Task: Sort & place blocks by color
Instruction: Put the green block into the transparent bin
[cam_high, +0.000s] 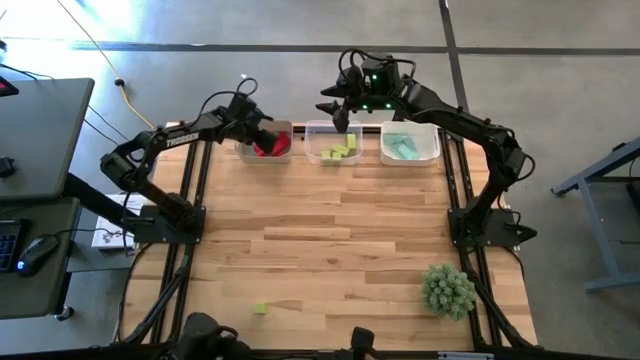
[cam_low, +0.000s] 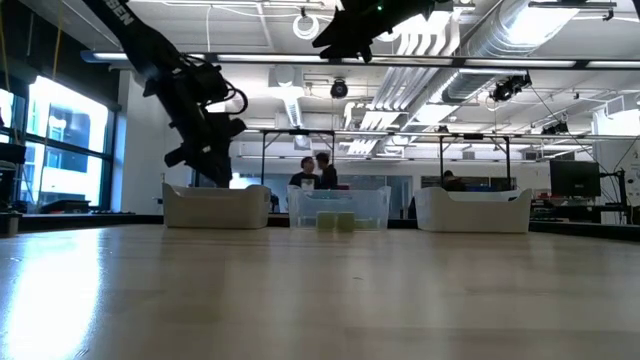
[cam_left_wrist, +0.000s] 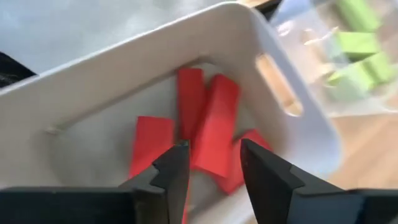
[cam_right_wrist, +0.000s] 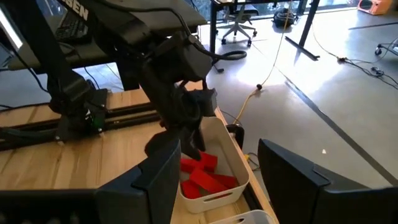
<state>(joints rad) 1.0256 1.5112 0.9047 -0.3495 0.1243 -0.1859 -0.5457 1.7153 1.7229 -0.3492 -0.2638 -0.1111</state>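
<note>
Three bins stand in a row at the table's far edge. The left white bin (cam_high: 252, 150) holds several red blocks (cam_left_wrist: 214, 124), the middle clear bin (cam_high: 333, 128) yellow-green blocks (cam_high: 342, 151), and the right white bin (cam_high: 410, 158) teal blocks (cam_high: 403, 146). My left gripper (cam_left_wrist: 214, 152) hangs slanting down over the left bin, open, with the red blocks lying below its fingertips. My right gripper (cam_high: 340, 105) is open and empty, high above the middle bin. One yellow-green block (cam_high: 260, 308) lies flat on the table near the front left.
A spiky green plant-like ball (cam_high: 448, 290) sits at the front right of the table. Bare wood lies between the bins and the front edge. People stand in the room beyond the bins (cam_low: 315, 172). A desk with a mouse (cam_high: 40, 250) is off the left side.
</note>
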